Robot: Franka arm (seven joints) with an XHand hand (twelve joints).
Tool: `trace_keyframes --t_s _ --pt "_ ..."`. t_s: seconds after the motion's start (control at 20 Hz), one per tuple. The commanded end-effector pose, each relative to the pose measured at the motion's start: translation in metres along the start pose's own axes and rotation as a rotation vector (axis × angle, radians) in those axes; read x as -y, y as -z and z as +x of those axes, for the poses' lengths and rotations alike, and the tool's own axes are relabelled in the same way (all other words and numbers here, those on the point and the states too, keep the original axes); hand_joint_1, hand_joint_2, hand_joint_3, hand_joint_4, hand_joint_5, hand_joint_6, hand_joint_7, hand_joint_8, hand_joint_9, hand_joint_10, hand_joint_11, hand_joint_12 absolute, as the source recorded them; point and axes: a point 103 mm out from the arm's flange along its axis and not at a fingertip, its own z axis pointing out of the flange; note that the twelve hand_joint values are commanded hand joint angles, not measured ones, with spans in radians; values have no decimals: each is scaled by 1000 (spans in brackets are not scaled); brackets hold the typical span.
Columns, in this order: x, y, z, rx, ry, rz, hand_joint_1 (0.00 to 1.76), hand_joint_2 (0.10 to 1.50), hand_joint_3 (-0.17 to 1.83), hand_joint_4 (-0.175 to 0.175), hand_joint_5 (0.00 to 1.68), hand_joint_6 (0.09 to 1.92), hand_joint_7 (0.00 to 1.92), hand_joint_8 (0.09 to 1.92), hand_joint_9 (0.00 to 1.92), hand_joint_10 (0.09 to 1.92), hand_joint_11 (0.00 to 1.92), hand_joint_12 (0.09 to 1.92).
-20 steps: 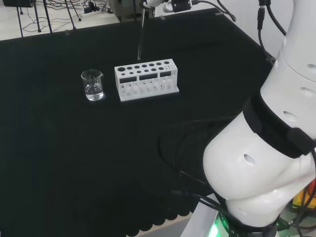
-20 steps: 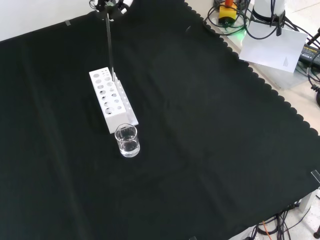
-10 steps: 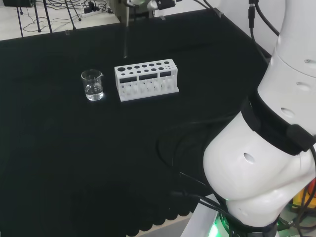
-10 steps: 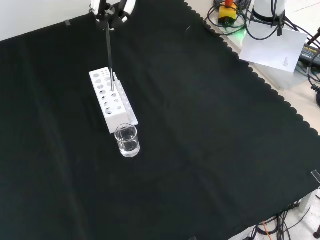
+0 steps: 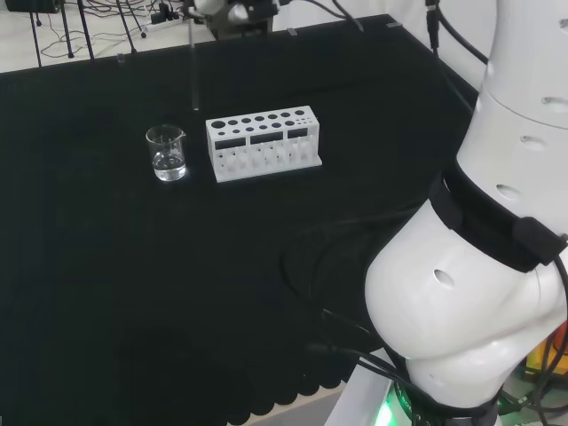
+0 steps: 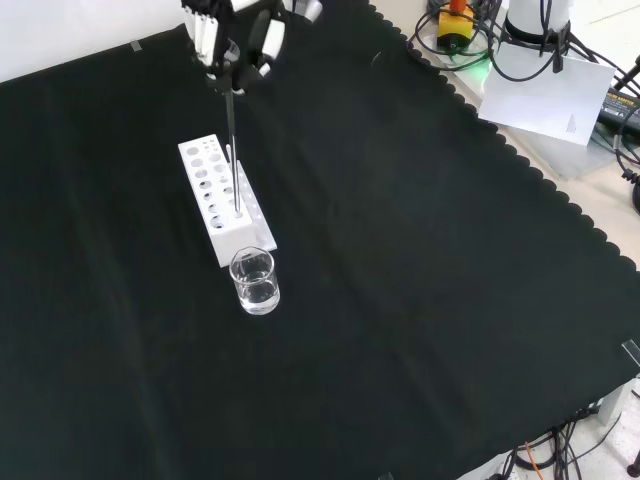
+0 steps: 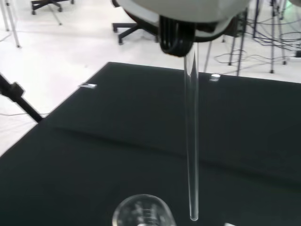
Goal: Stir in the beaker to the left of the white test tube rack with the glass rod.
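the glass rod [image 7: 191, 141] is a thin, clear, straight stick with a rounded lower tip, and it hangs upright from the hand [image 6: 235, 40], whose black and white fingers are curled round its top end. in the front view the rod [image 6: 233, 150] crosses in front of the rack, its tip showing against the rack's top, high above the cloth. in the head view the rod [image 5: 194, 62] hangs beyond the gap between beaker and rack, its tip clear of both. in the wrist view the tip hangs just beside the beaker's rim [image 7: 141, 212], outside it and not touching.

the beaker [image 5: 167, 153] is small, clear and round with a pouring lip, and holds a little clear liquid at the bottom. it stands on the cloth just left of the rack in the head view, apart from it.

the rack [image 5: 263, 143] is a white plastic block with two rows of round holes on top and dark slots along its side. no writing can be read on any of them.

the black cloth [image 6: 420, 260] is matt, with a scalloped edge.
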Motion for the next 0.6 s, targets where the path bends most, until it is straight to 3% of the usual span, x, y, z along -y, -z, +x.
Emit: trace_keyframes --t_s 0.05,0.6 --pt "-27 -19 48 -22 116 10 1319 706 593 -175 1180 532 1327 820 1820 521 1715 551" --pt "-44 -34 56 -43 148 33 1320 702 600 -175 1181 533 1328 821 1820 519 1716 553"
